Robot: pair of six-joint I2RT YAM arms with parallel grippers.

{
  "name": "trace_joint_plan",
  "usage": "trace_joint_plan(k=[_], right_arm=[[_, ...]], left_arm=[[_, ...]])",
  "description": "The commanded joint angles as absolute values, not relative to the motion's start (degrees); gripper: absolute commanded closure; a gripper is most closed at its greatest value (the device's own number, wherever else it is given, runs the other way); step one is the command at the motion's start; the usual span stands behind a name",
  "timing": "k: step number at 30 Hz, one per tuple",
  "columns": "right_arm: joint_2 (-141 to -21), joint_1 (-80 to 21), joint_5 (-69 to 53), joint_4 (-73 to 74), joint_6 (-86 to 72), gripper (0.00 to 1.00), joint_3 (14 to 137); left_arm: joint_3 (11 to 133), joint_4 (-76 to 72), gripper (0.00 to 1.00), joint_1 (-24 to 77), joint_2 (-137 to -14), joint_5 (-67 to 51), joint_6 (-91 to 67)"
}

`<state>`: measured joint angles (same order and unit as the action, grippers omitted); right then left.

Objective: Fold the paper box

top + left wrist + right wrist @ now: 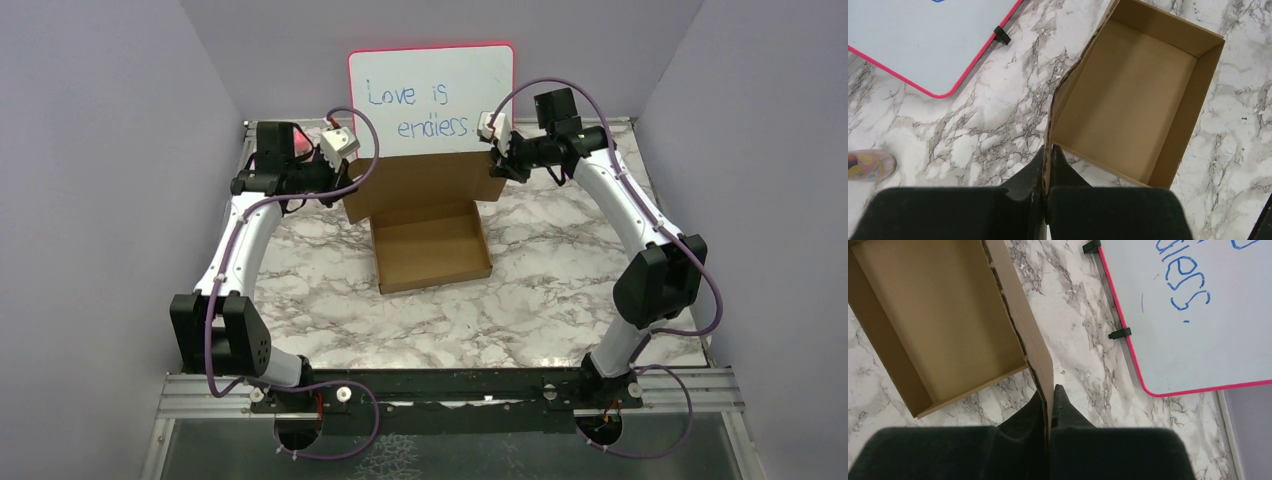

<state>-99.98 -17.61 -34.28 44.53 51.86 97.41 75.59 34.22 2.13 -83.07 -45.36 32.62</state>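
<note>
The paper box (pixel 432 252) is a shallow brown cardboard tray in the middle of the marble table, with its lid panel (pixel 425 185) standing upright at the far side. My left gripper (pixel 345 178) is shut on the lid's left edge. In the left wrist view the thin cardboard edge (pixel 1050 120) runs straight into the left gripper (pixel 1049 150), pinched between the black fingers. My right gripper (pixel 502 160) is shut on the lid's right edge. The right wrist view shows that edge strip (pixel 1040 357) clamped in the right gripper (pixel 1051 390), with the open tray (pixel 938 325) beside it.
A red-framed whiteboard (pixel 432 100) with blue writing leans against the back wall just behind the lid. Purple walls close in the left, right and back sides. A small patterned object (pixel 870 164) lies on the marble at the left of the left wrist view.
</note>
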Motion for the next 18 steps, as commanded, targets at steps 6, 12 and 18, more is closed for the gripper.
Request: trace_joint_plan(k=[6, 12, 18], right_arm=[[-99.64, -19.26, -34.98, 37.11, 38.04, 0.99, 96.97], [-98.90, -22.86, -26.57, 33.55, 31.74, 0.99, 94.17], [-97.18, -26.66, -14.44, 28.88, 24.10, 0.99, 91.83]], left_arm=[[71.28, 26.10, 1.00, 4.45, -79.53, -34.09, 17.71], [71.39, 25.36, 1.00, 5.74, -79.67, -29.28, 11.38], [71.94, 24.59, 1.00, 7.38, -79.33, -23.33, 5.83]])
